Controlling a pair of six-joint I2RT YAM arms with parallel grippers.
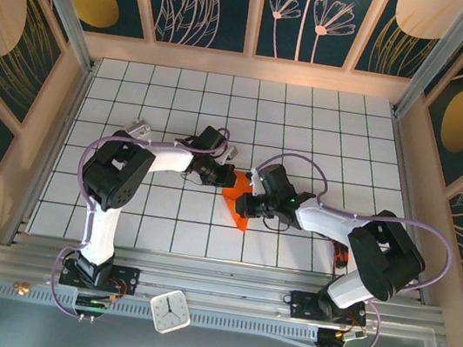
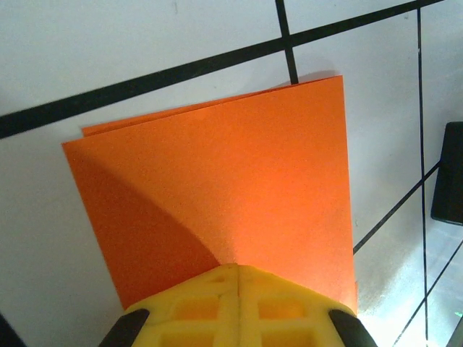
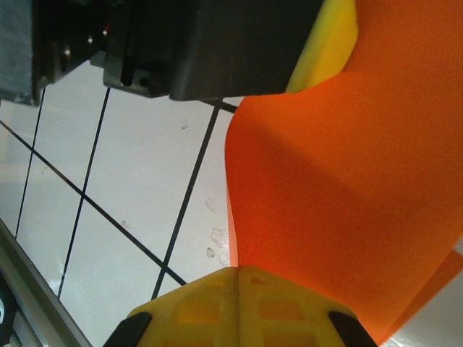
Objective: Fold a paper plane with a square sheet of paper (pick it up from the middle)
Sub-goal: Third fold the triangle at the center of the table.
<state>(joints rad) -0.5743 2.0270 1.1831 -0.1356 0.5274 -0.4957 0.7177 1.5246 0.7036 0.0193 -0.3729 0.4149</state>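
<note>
We see the folded square sheet of paper [image 1: 238,214] near the table [image 1: 182,95] centre, left pincer [image 2: 239,271] pinching its 11 o'clock edge, right pincer [image 3: 237,273] pinching its 3 o'clock side.

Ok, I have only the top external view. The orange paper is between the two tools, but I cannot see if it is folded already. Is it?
Observer: Yes. The left wrist view shows the orange sheet doubled: a second layer's edge peeks out along its far edge.
Operator: Does the left tool hold it?
Observer: Yes, the left tool is shut on the near edge, yellow fingers pressed together.
Operator: And the right tool?
Observer: The right tool is shut on the sheet too, and the paper bows between both tools.
</note>
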